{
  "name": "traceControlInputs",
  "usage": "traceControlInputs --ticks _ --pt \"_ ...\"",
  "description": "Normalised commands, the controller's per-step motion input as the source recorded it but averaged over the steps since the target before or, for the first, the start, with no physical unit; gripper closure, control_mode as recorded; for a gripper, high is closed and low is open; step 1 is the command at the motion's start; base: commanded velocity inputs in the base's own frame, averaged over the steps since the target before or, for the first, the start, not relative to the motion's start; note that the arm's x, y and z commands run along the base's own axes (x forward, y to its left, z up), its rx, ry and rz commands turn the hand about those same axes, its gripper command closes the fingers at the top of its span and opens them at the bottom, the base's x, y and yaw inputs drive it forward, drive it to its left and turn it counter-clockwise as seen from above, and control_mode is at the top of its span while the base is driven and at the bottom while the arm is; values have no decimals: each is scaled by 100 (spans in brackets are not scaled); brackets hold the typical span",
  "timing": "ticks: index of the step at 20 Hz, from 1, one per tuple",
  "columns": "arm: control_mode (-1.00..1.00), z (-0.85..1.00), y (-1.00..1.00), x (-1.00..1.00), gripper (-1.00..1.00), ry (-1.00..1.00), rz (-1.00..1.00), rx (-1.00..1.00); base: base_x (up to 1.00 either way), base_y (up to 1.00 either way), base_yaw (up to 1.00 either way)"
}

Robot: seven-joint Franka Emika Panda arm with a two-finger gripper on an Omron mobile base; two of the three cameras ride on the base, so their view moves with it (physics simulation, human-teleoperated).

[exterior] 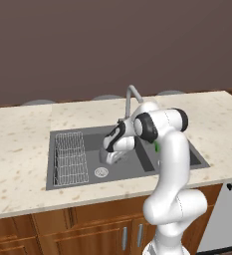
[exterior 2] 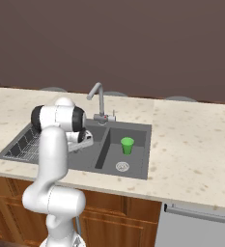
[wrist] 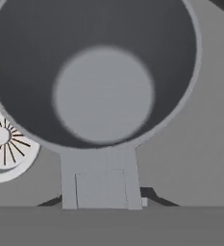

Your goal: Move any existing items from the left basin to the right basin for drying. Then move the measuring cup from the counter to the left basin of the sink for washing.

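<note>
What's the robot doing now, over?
Claw low in the big basin, opening unclear. Measuring cup right under it, beside the drain. Green cup in the small basin.

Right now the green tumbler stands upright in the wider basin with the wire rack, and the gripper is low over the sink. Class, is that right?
Not quite. The green tumbler stands upright in the narrower right basin, not the wider one with the wire rack; the right base view shows it. The gripper is indeed low over the sink.

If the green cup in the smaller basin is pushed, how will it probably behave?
The green cup stands upright and looks taller than wide, so a push near its rim would probably tip it. Being round, it might then roll across the basin floor. It looks light.
</note>
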Motion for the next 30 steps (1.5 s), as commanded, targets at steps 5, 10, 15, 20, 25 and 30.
traceControlInputs --ticks 5,10,15,20,25,30 --pt "-100 -37 0 29 100 9 4 0 0 0 0" --pt "-100 -30 0 8 100 6 4 0 0 0 0" --pt "-100 -27 1 0 -100 1 5 0 0 0 0" --pt "-100 0 4 -2 -100 0 1 0 0 0 0" --pt "-100 38 3 -6 -100 0 0 0 0 0 0" --pt "-100 68 8 -33 -100 -2 0 0 0 0 0"
